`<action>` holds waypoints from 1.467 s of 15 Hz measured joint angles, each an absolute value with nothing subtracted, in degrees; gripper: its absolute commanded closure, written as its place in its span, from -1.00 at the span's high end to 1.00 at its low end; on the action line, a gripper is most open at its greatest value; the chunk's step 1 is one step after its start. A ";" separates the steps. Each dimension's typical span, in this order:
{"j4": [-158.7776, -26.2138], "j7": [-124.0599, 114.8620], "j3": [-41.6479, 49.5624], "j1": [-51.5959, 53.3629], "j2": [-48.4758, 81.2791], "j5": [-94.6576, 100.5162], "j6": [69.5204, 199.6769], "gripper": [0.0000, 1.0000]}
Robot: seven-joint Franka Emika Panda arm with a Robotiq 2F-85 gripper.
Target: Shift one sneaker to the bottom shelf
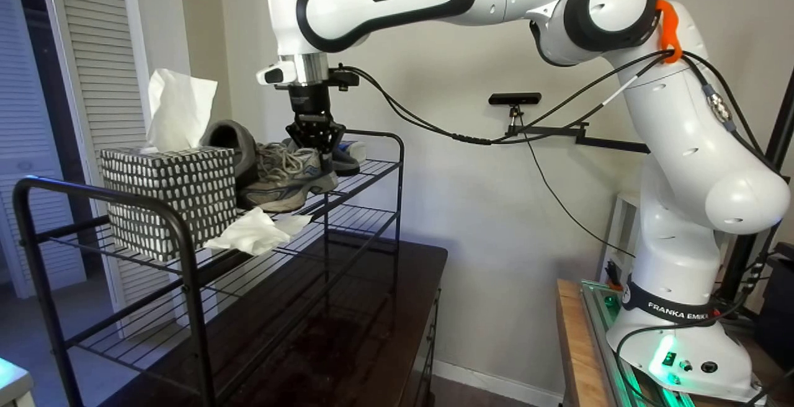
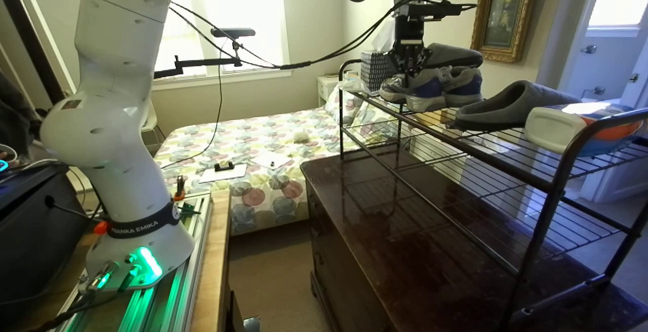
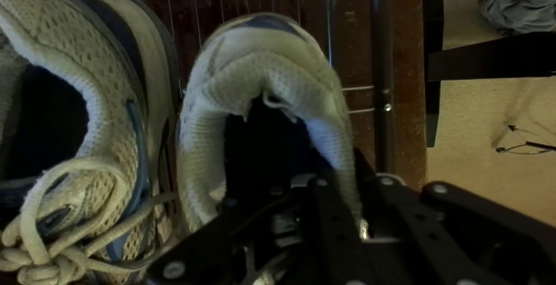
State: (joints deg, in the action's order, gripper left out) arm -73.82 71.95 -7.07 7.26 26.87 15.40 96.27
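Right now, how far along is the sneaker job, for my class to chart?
Done: the hand is at the sneaker. Under way: grasping; the hand straddles one side of the collar, but whether it grips is unclear. Left: the sneaker is up at the upper shelf, so lowering it to the bottom shelf remains.

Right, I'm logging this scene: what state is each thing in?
Grey mesh low-top sneaker: sole down.
Black metal end effector: apparently shut on that sneaker.
Matching sneaker: sole down, laces knotted.
Black-and-white cube tissue box: upright, tissue protruding.
Loose white tissue: crumpled.
Grey fabric slippers: one sole down, one unclear.
Black wire bottom shelf: no sneaker yet.
Green base light: lit.
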 measured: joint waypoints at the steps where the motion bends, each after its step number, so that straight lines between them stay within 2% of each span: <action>1: -73.82 71.93 -7.07 7.26 26.87 15.40 96.22 -0.97; 9: -76.46 64.14 -7.09 8.90 20.97 15.77 88.83 -0.94; 16: -90.01 50.15 -7.74 9.30 6.11 15.25 79.78 -0.94; 22: -104.05 32.57 -7.18 8.35 -4.00 11.58 78.26 -0.94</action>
State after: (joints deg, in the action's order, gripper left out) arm -104.05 32.57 -7.18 8.35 -4.00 11.58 78.26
